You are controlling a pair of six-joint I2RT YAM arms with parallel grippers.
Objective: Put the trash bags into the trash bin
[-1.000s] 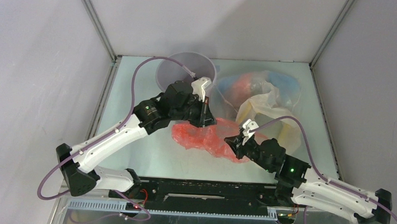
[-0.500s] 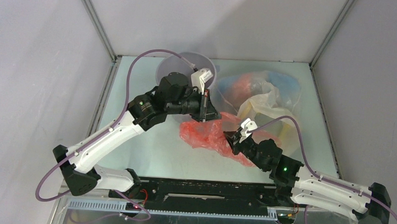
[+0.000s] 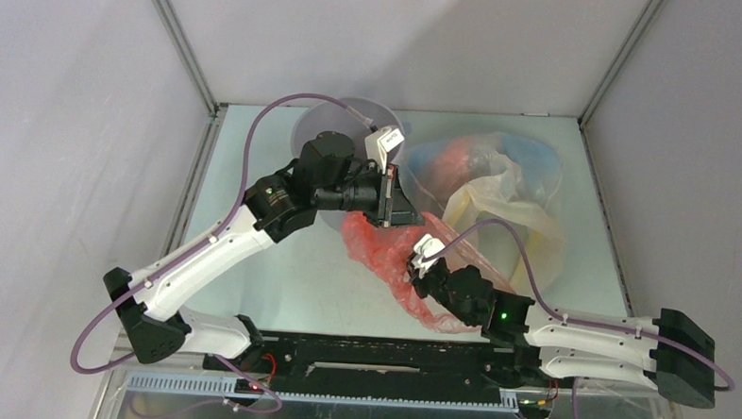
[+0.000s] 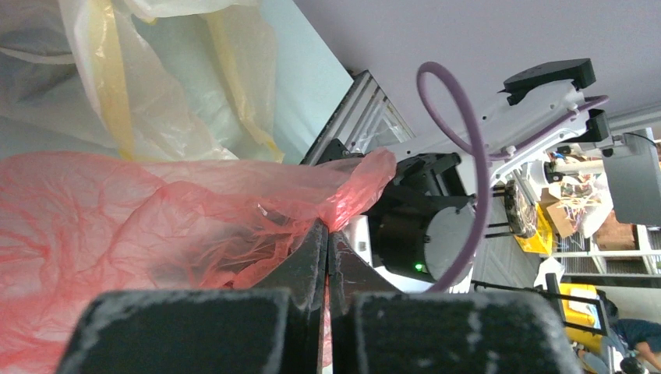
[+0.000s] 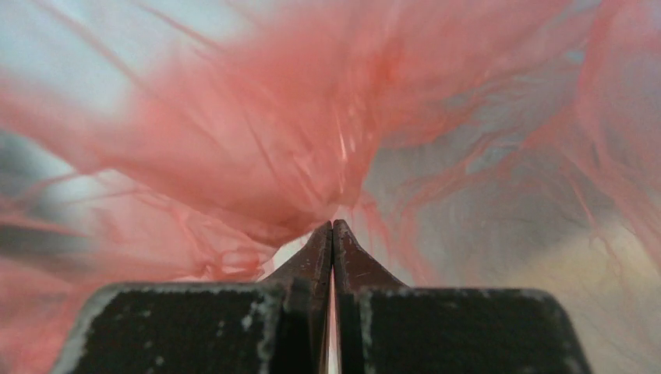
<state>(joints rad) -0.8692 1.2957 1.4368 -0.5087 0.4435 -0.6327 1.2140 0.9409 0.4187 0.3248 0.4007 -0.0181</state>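
Now your left gripper (image 4: 326,234) is squeezed tight on one end of the thin, crinkly red-pink plastic bag (image 3: 377,236), and your right gripper (image 5: 333,227) is squeezed tight on another part of it, so the bag sits between your two grippers over the pale green table (image 3: 317,283). You can see the round light-grey plastic bin (image 3: 319,122) at the back, just behind your left arm, with the red-pink bag near it but not inside. Beside the bin, on its right, the pale yellow plastic bag (image 3: 481,194) and the light blue plastic bag (image 3: 535,152) lie in a heap.
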